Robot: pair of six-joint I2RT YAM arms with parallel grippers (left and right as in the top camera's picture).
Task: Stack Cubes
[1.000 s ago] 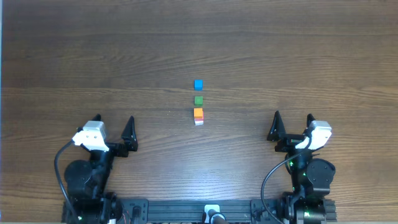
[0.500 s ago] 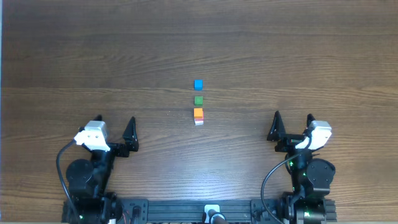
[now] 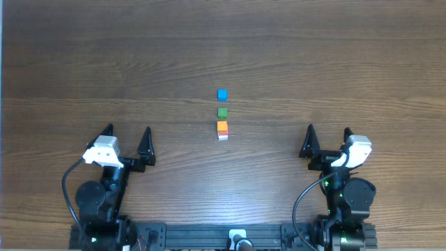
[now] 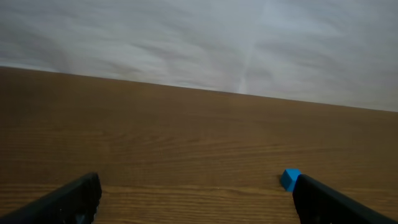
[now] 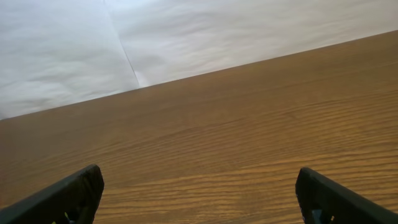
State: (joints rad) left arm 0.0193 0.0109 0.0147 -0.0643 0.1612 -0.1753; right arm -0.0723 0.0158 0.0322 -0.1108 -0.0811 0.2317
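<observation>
Even, diffuse light over the table (image 3: 313,49). Shadows short and soft. The wall (image 4: 186,37) is brightest, softly mottled.

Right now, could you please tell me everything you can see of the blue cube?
The blue cube is a small, plain, bright blue block with flat faces; its material cannot be told. It sits flat and square on the brown wooden table, at the far end of a short row of cubes, beyond the green cube, with bare table between them. Nothing is stacked on it, and only the table touches it.
</observation>
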